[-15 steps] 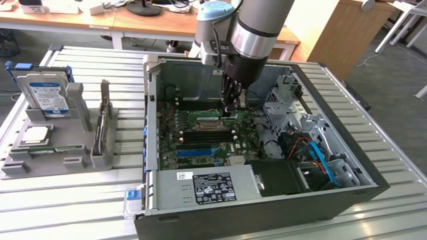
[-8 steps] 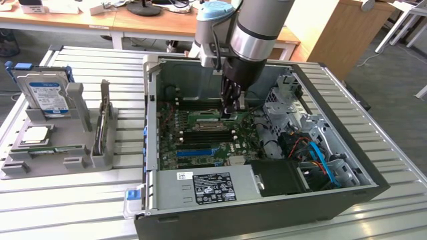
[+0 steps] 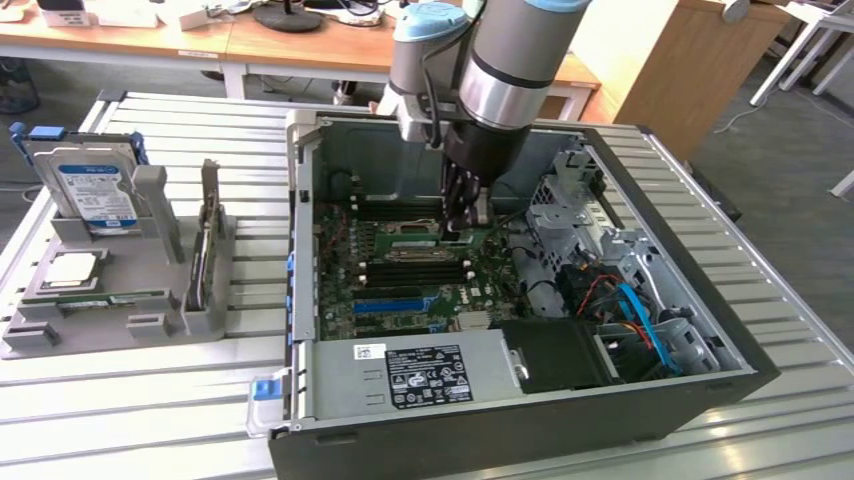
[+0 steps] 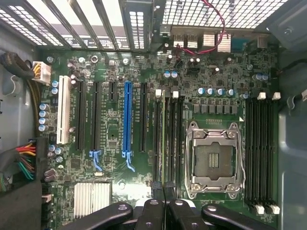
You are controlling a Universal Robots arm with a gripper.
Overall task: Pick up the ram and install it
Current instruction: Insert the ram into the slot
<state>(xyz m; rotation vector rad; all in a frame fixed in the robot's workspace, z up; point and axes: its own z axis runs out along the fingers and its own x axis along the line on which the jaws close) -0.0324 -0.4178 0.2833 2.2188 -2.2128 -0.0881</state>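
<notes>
Gripper (image 4: 164, 192) clamps ram (image 4: 164, 139), edge-on among black memory slots (image 4: 178, 143).

The arm (image 3: 521, 50) is a thick silver-grey tube with a dark band at its lower end. Beside it sits a grey joint housing topped by a pale blue round cap (image 3: 430, 22). A thin black cable (image 3: 430, 100) runs along the housing. The gripper (image 3: 461, 215) is black, built of glossy linkage bars (image 4: 110, 213) joined by round silver pivot pins (image 4: 123, 208), with slim black fingers (image 4: 156, 194).
</notes>
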